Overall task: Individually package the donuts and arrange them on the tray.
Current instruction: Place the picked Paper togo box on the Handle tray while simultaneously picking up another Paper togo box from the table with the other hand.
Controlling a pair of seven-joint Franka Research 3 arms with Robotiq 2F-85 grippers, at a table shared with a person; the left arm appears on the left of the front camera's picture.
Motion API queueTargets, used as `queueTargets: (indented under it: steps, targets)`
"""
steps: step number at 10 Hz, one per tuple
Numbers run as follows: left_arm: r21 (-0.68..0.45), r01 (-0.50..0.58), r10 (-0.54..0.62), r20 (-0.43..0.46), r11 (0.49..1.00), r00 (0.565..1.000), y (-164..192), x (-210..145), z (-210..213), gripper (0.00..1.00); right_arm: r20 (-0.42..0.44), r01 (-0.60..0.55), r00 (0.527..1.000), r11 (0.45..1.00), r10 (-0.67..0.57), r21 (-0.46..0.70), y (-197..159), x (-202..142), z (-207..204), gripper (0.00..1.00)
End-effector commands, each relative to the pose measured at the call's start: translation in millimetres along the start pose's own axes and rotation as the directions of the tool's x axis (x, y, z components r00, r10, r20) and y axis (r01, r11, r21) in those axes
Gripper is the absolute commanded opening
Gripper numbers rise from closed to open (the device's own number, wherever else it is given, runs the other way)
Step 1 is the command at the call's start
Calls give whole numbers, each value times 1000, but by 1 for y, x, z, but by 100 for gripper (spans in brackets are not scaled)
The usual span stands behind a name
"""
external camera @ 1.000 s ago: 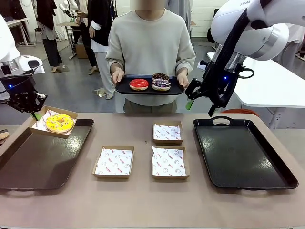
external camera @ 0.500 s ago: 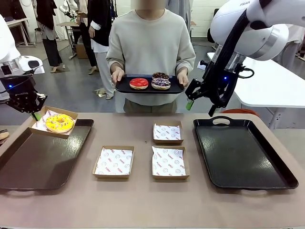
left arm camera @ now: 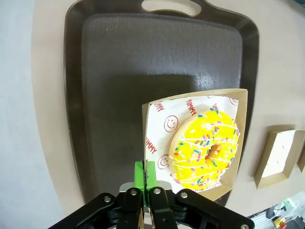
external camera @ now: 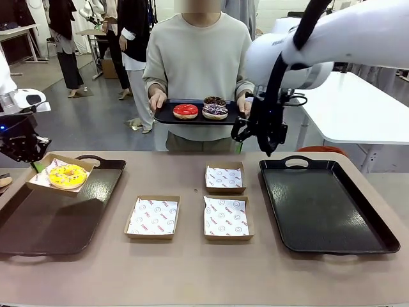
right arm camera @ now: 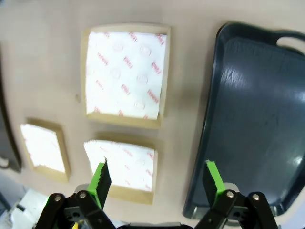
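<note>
A yellow-iced donut lies in a paper-lined cardboard box. My left gripper is shut on that box's edge and holds it just over the far end of the left tray. Across the table a person holds a small black tray carrying a red-glazed donut, a chocolate-topped donut and a dark sprinkled donut. My right gripper hangs open and empty beside that small tray, above the table.
Three empty paper-lined boxes sit mid-table; the right wrist view looks down on these boxes. A black tray lies at the right.
My left gripper has carried the boxed yellow donut left and lower over the left tray. My right arm has swung left toward the person's small tray.
</note>
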State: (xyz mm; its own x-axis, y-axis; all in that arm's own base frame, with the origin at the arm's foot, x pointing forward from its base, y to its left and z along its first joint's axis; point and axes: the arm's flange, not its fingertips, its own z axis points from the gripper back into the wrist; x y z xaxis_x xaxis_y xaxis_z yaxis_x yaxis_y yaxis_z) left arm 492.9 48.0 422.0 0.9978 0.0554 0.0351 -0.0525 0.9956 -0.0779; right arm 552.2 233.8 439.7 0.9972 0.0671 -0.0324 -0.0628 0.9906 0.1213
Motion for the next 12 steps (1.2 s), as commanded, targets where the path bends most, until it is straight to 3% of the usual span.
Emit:
queueTargets:
  steps: [1, 3, 6, 7, 12]
  targets:
    - [-53, 22, -20, 36, 998, 999, 15, 3, -5, 1, 25, 66, 998, 995, -65, -68, 13, 31, -7, 100]
    - [-78, 26, -23, 38, 997, 999, 25, 3, -16, 1, 88, 133, 988, 986, -124, -99, 11, 44, -28, 100]
    - [-81, 24, -22, 21, 996, 1000, 31, 5, -28, 1, 117, 124, 986, 991, -116, -59, 11, 47, -53, 100]
    - [-63, 5, -5, 11, 998, 1000, 25, 5, -18, 1, 67, 109, 992, 992, -105, -66, 6, 47, -41, 100]
    - [-65, 8, -8, 6, 998, 1000, 24, 6, -22, 1, 108, 112, 989, 991, -103, -76, 11, 46, -53, 100]
